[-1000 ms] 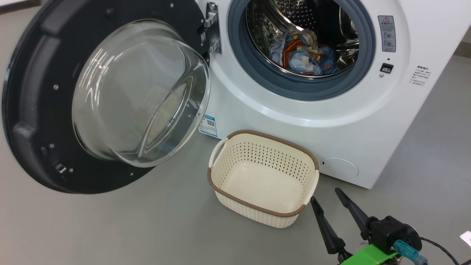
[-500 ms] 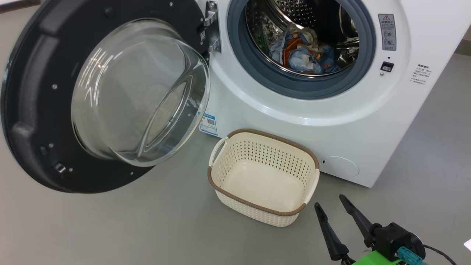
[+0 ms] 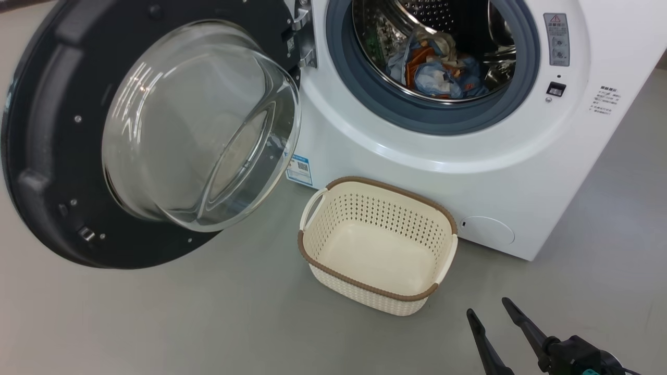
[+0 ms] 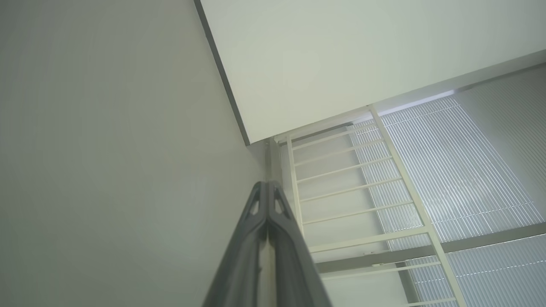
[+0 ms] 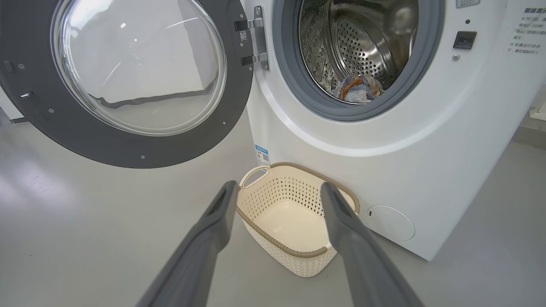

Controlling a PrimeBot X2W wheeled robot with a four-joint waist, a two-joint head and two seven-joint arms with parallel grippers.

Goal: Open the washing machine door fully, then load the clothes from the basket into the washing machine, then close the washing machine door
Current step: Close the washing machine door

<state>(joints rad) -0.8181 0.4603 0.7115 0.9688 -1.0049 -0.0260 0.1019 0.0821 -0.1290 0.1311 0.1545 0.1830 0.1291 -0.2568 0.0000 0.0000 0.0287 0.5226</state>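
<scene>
Now the left end effector (image 4: 267, 184) is pointing about level at a pale wall (image 4: 106, 149), with its two fingers pressing together and holding nothing. On the far left, the door (image 3: 156, 135) is hanging wide open, with its glass bowl (image 3: 208, 104) bulging out toward the robot. Next to it, the washing machine (image 3: 469, 172) is showing its round mouth. The clothes (image 3: 437, 73) are lying inside the drum (image 3: 375, 34), behind the grey ring (image 3: 365, 99). Below, the basket (image 3: 385, 219) is sitting empty on the floor (image 3: 208, 323), just beside the front of the machine. At the lower right, the right end effector (image 3: 488, 306) is hovering near the basket, with its fingers spread apart and nothing between them.

So the loading is looking done, and shutting the door is likely the job in hand. To do it well, an arm should be going round to the far left edge of the door. It should be pushing on the black rim (image 3: 41, 130), not the glass, and swinging it slowly until it is clicking shut. The basket may be sitting close to the door's path, so that is worth watching.
</scene>
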